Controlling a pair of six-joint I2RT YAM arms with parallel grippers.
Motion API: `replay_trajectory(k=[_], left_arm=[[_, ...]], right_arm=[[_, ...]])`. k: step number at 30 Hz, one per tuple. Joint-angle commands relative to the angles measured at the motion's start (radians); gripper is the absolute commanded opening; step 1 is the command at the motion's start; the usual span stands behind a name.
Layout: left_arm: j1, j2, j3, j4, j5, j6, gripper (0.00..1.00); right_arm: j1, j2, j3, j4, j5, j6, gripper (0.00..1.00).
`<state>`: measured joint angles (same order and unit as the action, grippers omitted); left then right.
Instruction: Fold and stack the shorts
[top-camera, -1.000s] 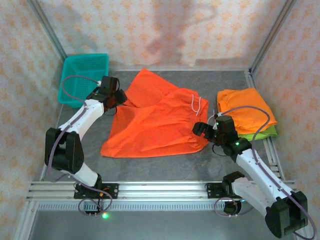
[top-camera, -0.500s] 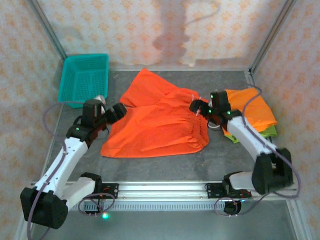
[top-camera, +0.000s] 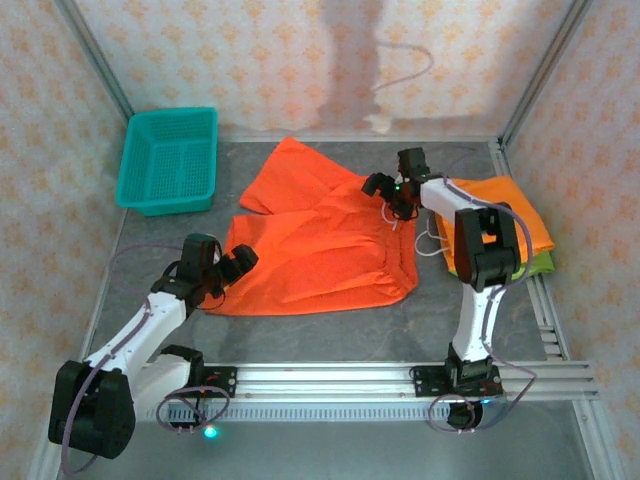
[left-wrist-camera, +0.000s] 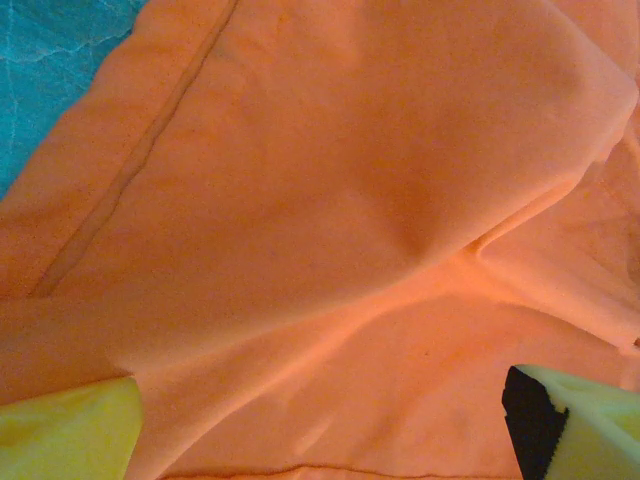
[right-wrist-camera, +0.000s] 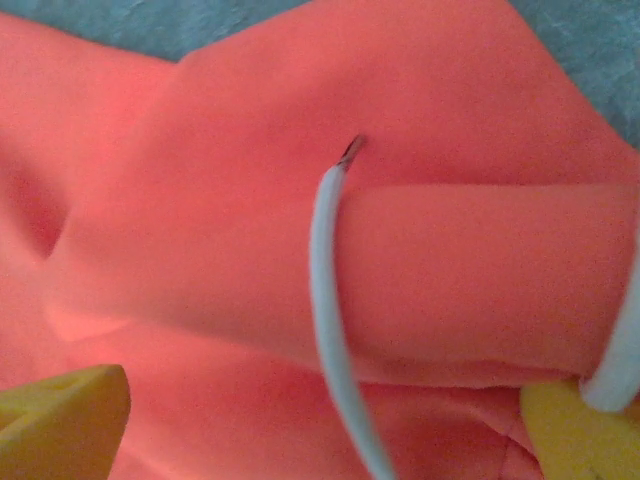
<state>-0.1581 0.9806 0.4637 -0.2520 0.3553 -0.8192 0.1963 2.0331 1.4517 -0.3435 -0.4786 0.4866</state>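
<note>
One pair of orange shorts (top-camera: 320, 240) lies spread flat mid-table, its white drawstring (top-camera: 395, 208) at the far right edge. My left gripper (top-camera: 232, 268) hovers open over the near left corner of the shorts. In the left wrist view orange cloth (left-wrist-camera: 320, 200) spans between the yellow fingertips (left-wrist-camera: 60, 430), with nothing pinched. My right gripper (top-camera: 385, 190) stands open over the waistband. In the right wrist view the drawstring (right-wrist-camera: 335, 330) runs across a fold of the cloth (right-wrist-camera: 450, 270) between the fingers. At the right lies a folded orange pair (top-camera: 505, 225) on a lime green pair (top-camera: 540, 262).
A teal mesh basket (top-camera: 168, 160) stands at the far left corner of the grey table (top-camera: 300, 330). Metal frame posts (top-camera: 545, 70) and patterned walls close in the sides and back. A rail (top-camera: 330, 378) runs along the near edge.
The left gripper has swung from the shorts' far left edge to their near left corner and opened. The right gripper has travelled along the waistband towards its far end.
</note>
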Motion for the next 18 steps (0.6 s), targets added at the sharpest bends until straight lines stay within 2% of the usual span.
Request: replay_trajectory(k=[1, 7, 9, 12, 18], left_arm=[[-0.005, -0.021, -0.007, 0.02, -0.021, -0.005, 0.94], [-0.002, -0.05, 0.107, -0.095, -0.096, 0.054, 0.94], [0.001, -0.029, 0.159, -0.124, -0.124, 0.066, 0.95], [0.002, 0.052, 0.219, -0.107, -0.107, 0.068, 0.95], [0.001, 0.298, 0.375, -0.088, -0.089, 0.11, 0.77]], right_arm=[[-0.029, 0.064, 0.088, -0.081, 0.073, -0.005, 1.0], [-0.046, 0.182, 0.251, -0.218, 0.235, -0.091, 1.0], [-0.046, 0.211, 0.298, -0.25, 0.248, -0.113, 1.0], [-0.046, 0.23, 0.317, -0.251, 0.216, -0.112, 1.0], [-0.046, 0.213, 0.287, -0.221, 0.168, -0.104, 1.0]])
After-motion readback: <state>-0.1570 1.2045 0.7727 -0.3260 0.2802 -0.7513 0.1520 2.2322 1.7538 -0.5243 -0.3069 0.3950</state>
